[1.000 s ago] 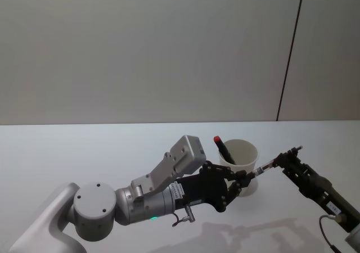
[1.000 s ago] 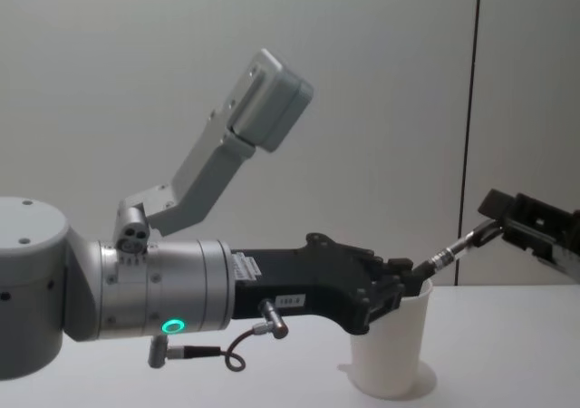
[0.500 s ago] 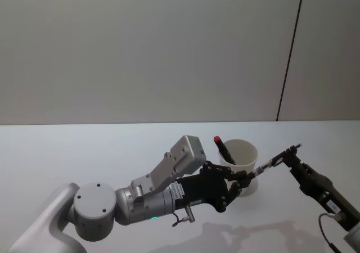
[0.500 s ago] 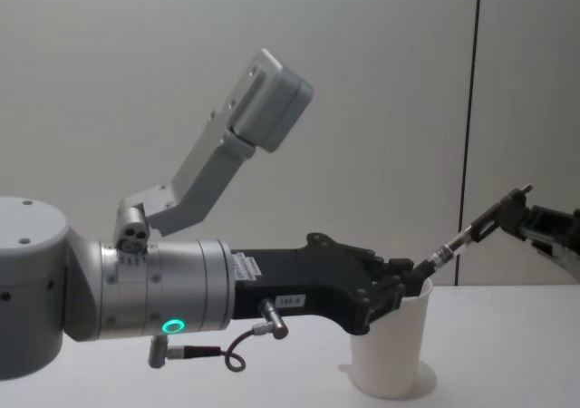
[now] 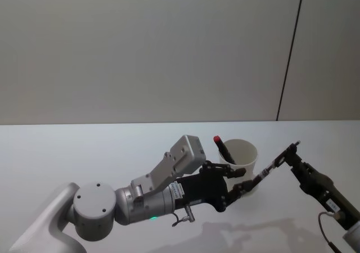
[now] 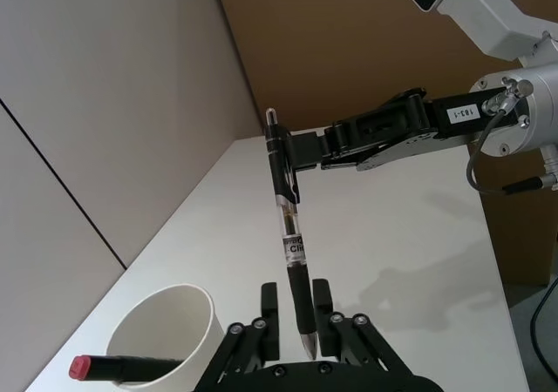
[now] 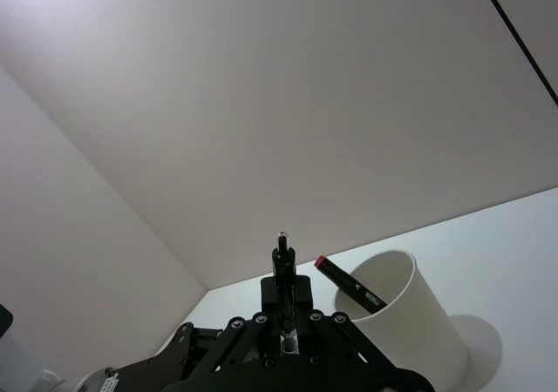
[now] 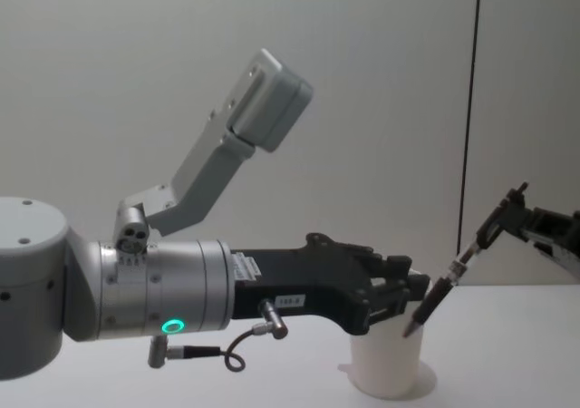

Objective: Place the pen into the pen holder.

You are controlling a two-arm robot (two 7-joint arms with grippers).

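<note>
Left gripper (image 5: 239, 181) beside pen holder (image 5: 241, 162), fingers spread, pen tip between them, nothing clamped. Red-capped marker (image 5: 223, 148) already in cup. Pen (image 5: 269, 170) slanted in air just right of cup, upper end pinched by right gripper (image 5: 293, 157). Risk: tip outside rim; release here drops pen on table (image 5: 67, 152)

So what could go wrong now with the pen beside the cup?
The tip of the pen sits low beside the pen holder, not above its opening; a sideways move could knock it over.
The right gripper holds only the pen's top end, so it may swing or slip.
It could also catch on the open left gripper.
</note>
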